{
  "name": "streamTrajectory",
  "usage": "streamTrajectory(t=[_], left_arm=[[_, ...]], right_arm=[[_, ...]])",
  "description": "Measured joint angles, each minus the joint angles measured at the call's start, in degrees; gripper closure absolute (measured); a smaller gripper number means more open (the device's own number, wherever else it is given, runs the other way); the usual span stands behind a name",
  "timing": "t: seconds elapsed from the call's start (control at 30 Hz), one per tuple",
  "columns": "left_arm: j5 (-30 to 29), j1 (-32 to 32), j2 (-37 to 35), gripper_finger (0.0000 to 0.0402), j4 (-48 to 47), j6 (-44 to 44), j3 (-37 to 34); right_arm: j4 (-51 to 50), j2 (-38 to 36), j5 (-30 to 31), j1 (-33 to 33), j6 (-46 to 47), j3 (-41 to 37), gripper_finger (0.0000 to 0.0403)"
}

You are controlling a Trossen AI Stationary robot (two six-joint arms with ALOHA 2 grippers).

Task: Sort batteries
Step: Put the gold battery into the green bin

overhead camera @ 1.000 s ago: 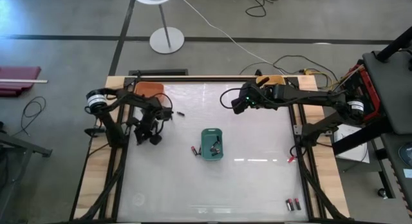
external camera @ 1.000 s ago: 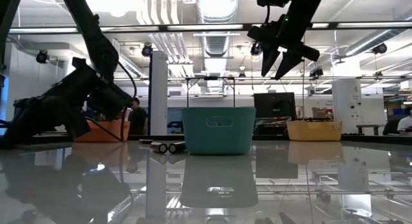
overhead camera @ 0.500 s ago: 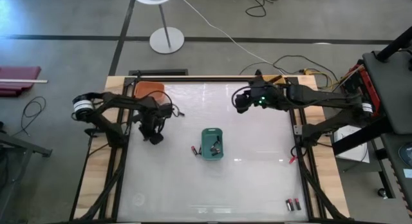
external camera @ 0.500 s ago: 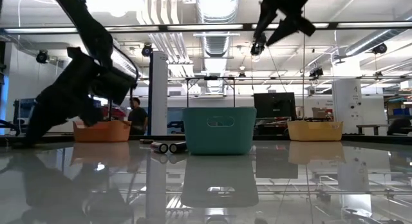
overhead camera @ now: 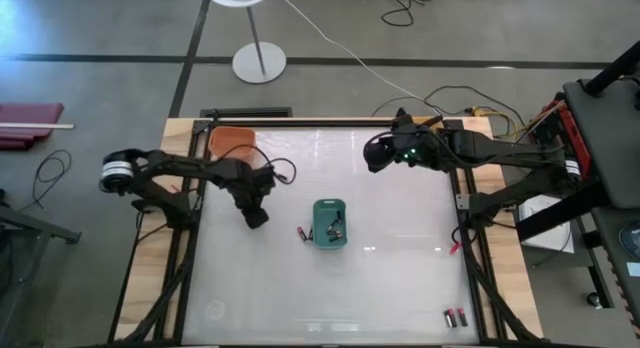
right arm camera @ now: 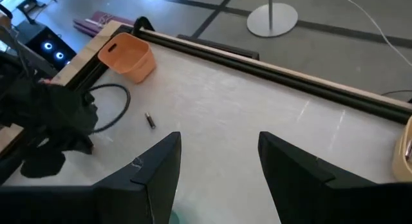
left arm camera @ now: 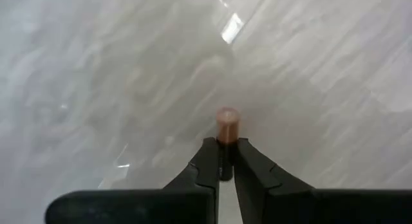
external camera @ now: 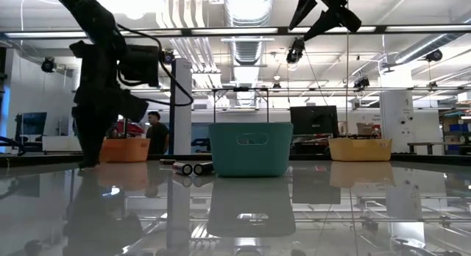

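My left gripper (overhead camera: 257, 218) (external camera: 88, 162) points down at the table left of the teal bin (overhead camera: 329, 223) (external camera: 250, 148), shut on one battery (left arm camera: 226, 123) with a copper end. High above the table's far middle, my right gripper (overhead camera: 372, 156) (right arm camera: 219, 163) is open and holds nothing. More batteries lie flat on the table: two beside the teal bin (overhead camera: 300, 232) (external camera: 184, 168), one near the orange bin (right arm camera: 150, 120), and a pair at the near right corner (overhead camera: 456, 316). My left gripper pinches the battery's dark body (left arm camera: 224, 149) between its two fingertips (left arm camera: 209, 161), coming from above and pointing down. The battery lies along the fingers, its copper end (left arm camera: 226, 118) sticking out beyond them toward the table. Whether that end touches the table I cannot tell.
An orange bin (overhead camera: 232, 138) (right arm camera: 127, 56) stands at the far left corner and a yellow bin (external camera: 359, 148) at the far right. A black cable (right arm camera: 112, 108) loops in the air by my left arm. A small red item (overhead camera: 452, 246) lies at the right edge.
My left gripper has swung toward the table's near right, closer to the teal bin, and tipped from a slant to pointing straight down. My right gripper has risen and drawn slightly toward the far edge.
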Motion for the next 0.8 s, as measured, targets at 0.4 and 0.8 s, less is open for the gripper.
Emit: streamTrajectory(t=[0.4,0.8], left_arm=[[-7.2,-4.5,6.1,0.0377,-0.3,-3.6,2.5],[-12.6,-5.8,6.3,0.0323,2.1,-7.0,1.6]], right_arm=[[0.2,0.7,-0.1,1.6,1.6,0.0,0.0202],[0.2,0.7,-0.1,2.3,1.7,0.0,0.0202]])
